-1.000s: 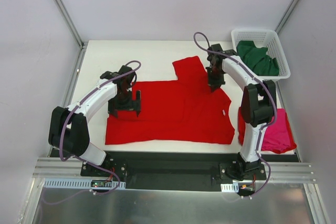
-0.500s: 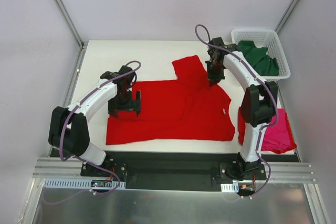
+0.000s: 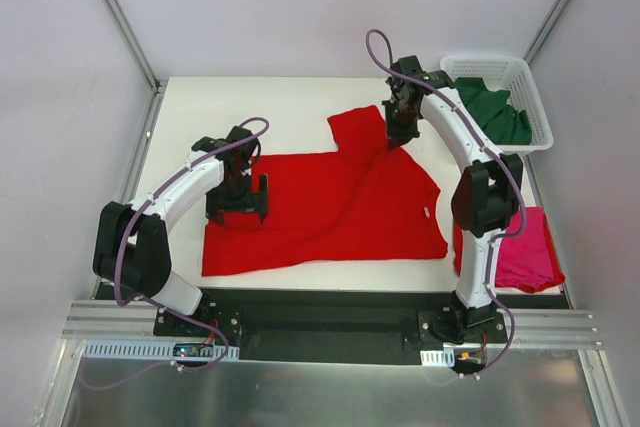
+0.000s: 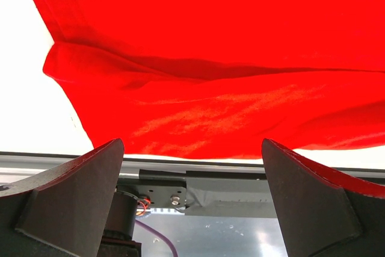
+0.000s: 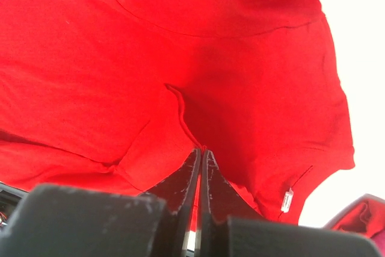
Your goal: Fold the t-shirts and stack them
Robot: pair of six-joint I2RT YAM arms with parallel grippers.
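Observation:
The red t-shirt (image 3: 330, 209) lies spread across the middle of the table, one sleeve pointing to the back. My right gripper (image 3: 396, 137) (image 5: 201, 150) is shut on a pinched fold of its red cloth (image 5: 90, 88) near that sleeve, so the fabric rises in a ridge to the fingertips. My left gripper (image 3: 237, 211) (image 4: 191, 145) stands wide open over the shirt's left part (image 4: 210, 58) with nothing between its fingers. The magenta-pink t-shirt (image 3: 527, 252) lies folded at the near right. The dark green t-shirt (image 3: 490, 112) sits crumpled in the basket.
A white lattice basket (image 3: 532, 87) stands at the back right corner. The table's near edge and a metal rail (image 4: 252, 179) run just beyond the red shirt's hem. Frame posts stand at both back corners.
My right gripper has moved toward the back of the table with the pinched cloth, dragging the red shirt's right side and front hem after it. The left arm has stayed still.

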